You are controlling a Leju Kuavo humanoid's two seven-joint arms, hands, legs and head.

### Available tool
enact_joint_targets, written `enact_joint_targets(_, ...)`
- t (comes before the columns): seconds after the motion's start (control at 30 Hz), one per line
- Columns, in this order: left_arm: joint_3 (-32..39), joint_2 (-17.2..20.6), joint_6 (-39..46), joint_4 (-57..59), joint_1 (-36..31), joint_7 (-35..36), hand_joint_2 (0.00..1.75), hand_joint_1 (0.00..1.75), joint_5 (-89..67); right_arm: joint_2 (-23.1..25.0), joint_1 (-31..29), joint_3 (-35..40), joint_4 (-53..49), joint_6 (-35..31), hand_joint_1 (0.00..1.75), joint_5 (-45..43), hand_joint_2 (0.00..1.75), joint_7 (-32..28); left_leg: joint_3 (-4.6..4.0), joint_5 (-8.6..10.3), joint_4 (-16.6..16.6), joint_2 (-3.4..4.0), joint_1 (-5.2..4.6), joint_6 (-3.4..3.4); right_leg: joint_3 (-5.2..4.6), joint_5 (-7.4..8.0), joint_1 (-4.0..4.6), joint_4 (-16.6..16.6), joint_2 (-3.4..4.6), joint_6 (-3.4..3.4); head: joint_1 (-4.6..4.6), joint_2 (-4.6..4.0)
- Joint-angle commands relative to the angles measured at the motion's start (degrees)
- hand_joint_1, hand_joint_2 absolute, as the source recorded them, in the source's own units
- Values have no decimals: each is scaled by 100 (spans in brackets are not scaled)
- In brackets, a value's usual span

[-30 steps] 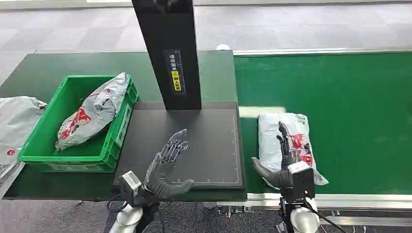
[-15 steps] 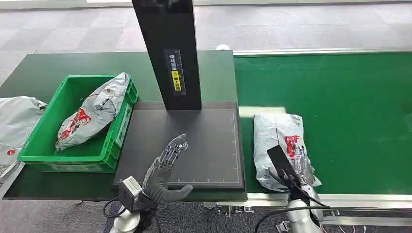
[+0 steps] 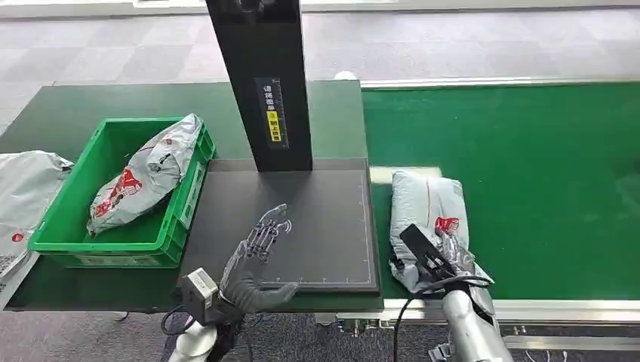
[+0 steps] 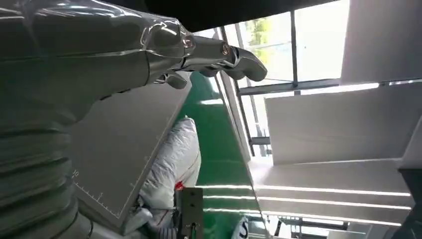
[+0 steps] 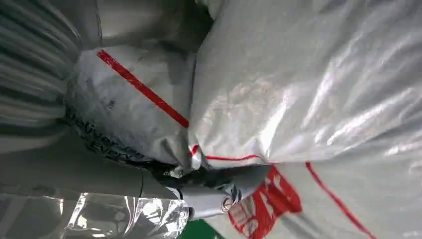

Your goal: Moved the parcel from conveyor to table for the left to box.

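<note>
- Step in hand, by the look of it: taking hold of the parcel [image 3: 430,219], not yet carrying it.
- Parcel lying right of centre in the head view, on the green conveyor [image 3: 543,166], just beside the right edge of the black mat [image 3: 302,226].
- Right hand [image 3: 447,260] at the parcel's near end, low and right of centre in the frame, fingers wrapped into the grey film.
- In the right wrist view, parcel [image 5: 298,99] pressed close against the camera, film bunched and creased around a dark fingertip [image 5: 219,191]; judged a closed grip on the bag, though how firm cannot be told.
- Left hand [image 3: 253,264] hovering over the near edge of the mat, lower centre of the head view, fingers spread and extended, holding nothing.
- Same left hand [image 4: 124,55] seen across the upper left of its wrist view, fingers straight, with mat and parcel [image 4: 171,174] beyond.
- Green crate [image 3: 75,241] at the left of the head view, already holding one bagged parcel [image 3: 143,173]; another grey bag [image 3: 26,188] at the far left edge.
- Next move calls for lifting or dragging the parcel leftward across the conveyor edge onto the mat, within reach of the waiting left hand.
- Likely trouble: slack film slipping through the fingers, or the bag's far end snagging on the lip between conveyor and mat.
- Worth keeping clear of the black upright post [image 3: 260,83] at top centre.
</note>
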Motion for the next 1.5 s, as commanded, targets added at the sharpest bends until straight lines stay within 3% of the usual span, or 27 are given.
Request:
enact_joint_targets(0.03,61,122,38,-9,148,81,175,0,63,-102,39,154,658,-43,175,14,175,19,13,9,-12,-15,1,6,20,7,1,-19,-13,7,0,0)
enact_joint_targets(0.33,35,220,118,-205,263,86,175,0,145,84,260,-392,-195,-159,175,-1068,175,-961,22,6,-10,-15,2,5,28,8,1,-15,-12,7,0,0)
enact_joint_targets(0.37,43,227,120,-224,266,100,175,0,157,123,302,-511,-347,-112,175,-1341,175,-1128,21,4,-6,-13,2,4,26,6,1,-11,-11,6,-2,0)
enact_joint_targets(0.4,39,240,124,-227,267,100,175,0,156,196,382,-790,-572,304,175,-2109,175,-1741,19,2,-3,-13,2,4,25,5,1,-8,-10,6,0,0)
enact_joint_targets(0.43,38,241,126,-222,262,100,175,0,156,177,420,-765,-660,324,175,-2156,175,-1720,17,4,-7,-18,3,5,25,6,1,-12,-15,7,-2,0)
enact_joint_targets(0.5,36,244,138,-196,269,67,175,0,165,363,535,-1258,-984,885,175,-3373,175,-2487,13,2,-3,-23,-1,4,21,2,-2,-5,-18,7,-2,0)
enact_joint_targets(0.63,12,263,194,-112,264,-70,175,0,174,599,747,-1676,-1678,1227,175,-5181,175,-2984,-8,2,0,-20,-3,3,-1,1,-4,1,-18,8,0,0)
enact_joint_targets(0.67,7,265,201,-99,265,-85,175,0,174,575,779,-1610,-1758,1211,175,-5259,175,-2954,-8,1,-4,-20,-4,4,-2,0,-5,-2,-18,9,0,0)
enact_joint_targets(0.73,-28,275,219,-50,251,-152,175,0,176,643,903,-1614,-2262,942,175,-6225,175,-3235,-17,0,-2,-24,-3,4,-8,-1,-4,-2,-21,9,-2,0)
enact_joint_targets(0.87,-62,263,244,-16,198,-148,175,0,175,668,1022,-1521,-2883,462,175,-6670,175,-3529,-37,-1,1,-27,-5,5,-27,-2,-6,1,-22,12,-2,0)
enact_joint_targets(1.0,-108,268,253,84,85,-179,175,0,197,794,1220,-1469,-3718,-33,175,-6554,175,-4225,-49,2,2,-29,-9,4,-40,-1,-8,4,-24,11,0,0)
enact_joint_targets(1.1,-108,268,253,84,85,-179,175,0,197,794,1220,-1469,-3718,-33,175,-6554,175,-4225,-49,2,2,-29,-9,4,-40,-1,-8,4,-24,11,0,0)
enact_joint_targets(1.13,-53,238,291,80,39,-217,175,0,243,653,1283,-847,-4227,-474,175,-5523,175,-4624,-53,3,3,-26,-9,3,-46,0,-8,6,-23,10,0,0)
enact_joint_targets(1.2,-33,226,298,61,40,-224,175,0,257,560,1278,-645,-4269,-556,175,-5150,175,-4634,-50,1,3,-20,-6,4,-44,1,-6,2,-16,11,0,0)
enact_joint_targets(1.33,90,131,492,58,-164,-250,175,0,261,-24,889,905,-3969,-1735,175,-2106,175,-4634,-46,0,4,-10,-7,7,-43,3,-6,4,-6,14,0,0)
enact_joint_targets(1.43,90,146,510,194,-317,-223,175,0,350,-160,484,1721,-3410,-2283,175,-1322,175,-4593,-45,2,3,18,-5,6,-49,13,-4,3,22,12,0,0)
enact_joint_targets(1.5,87,154,512,239,-313,-241,175,0,370,-164,419,1841,-3273,-2347,175,-1322,175,-4582,-39,7,-3,15,-5,7,-42,16,-4,-1,20,12,0,0)
